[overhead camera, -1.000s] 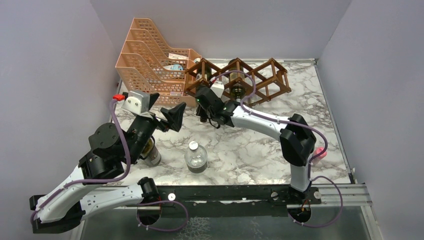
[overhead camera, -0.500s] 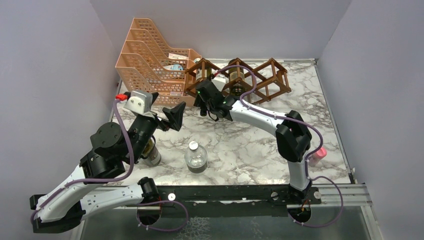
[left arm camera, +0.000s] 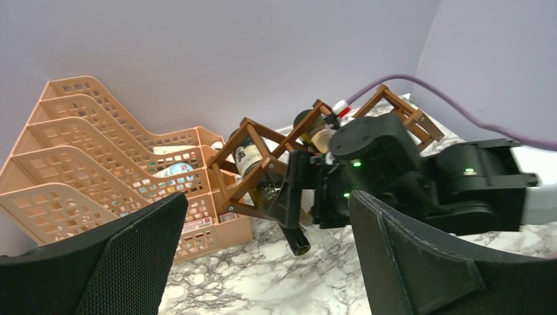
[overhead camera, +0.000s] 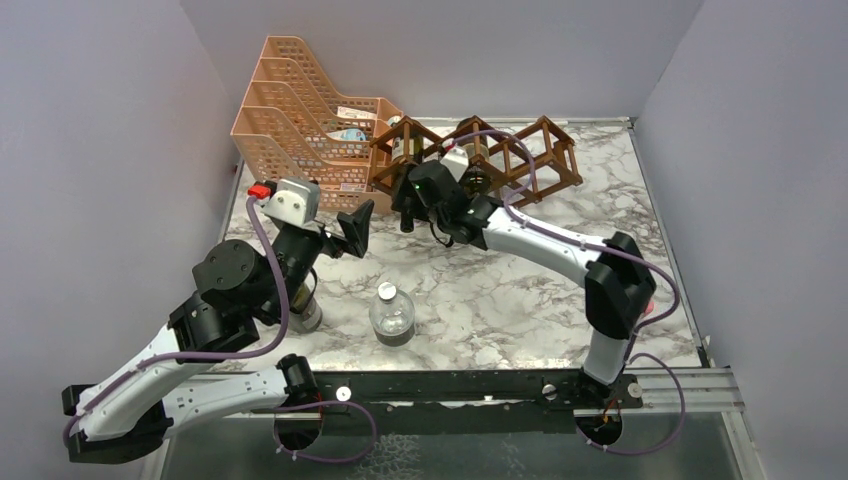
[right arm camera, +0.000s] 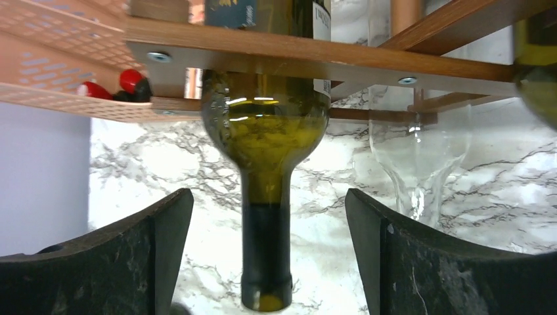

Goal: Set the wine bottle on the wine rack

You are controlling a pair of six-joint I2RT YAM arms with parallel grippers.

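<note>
Over the last second the right end effector point(right arm camera: 266, 195) has been carried closer to the front of the wine rack point(overhead camera: 520, 160), with the elbow swung out to the right. It is held wide open, with a finger on either side of the neck but clear of it. The wine bottle point(right arm camera: 266, 141) is lodged in the leftmost diamond, its neck protruding over the counter point(overhead camera: 500, 290). Placement is judged done, with only withdrawal left; the left end effector point(left arm camera: 267, 197) is held open and empty.

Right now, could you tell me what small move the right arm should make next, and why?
Probably draw the right end effector straight back off the neck: the wine bottle already lies in the wine rack, and the jaws stand open either side of its neck without touching.
</note>
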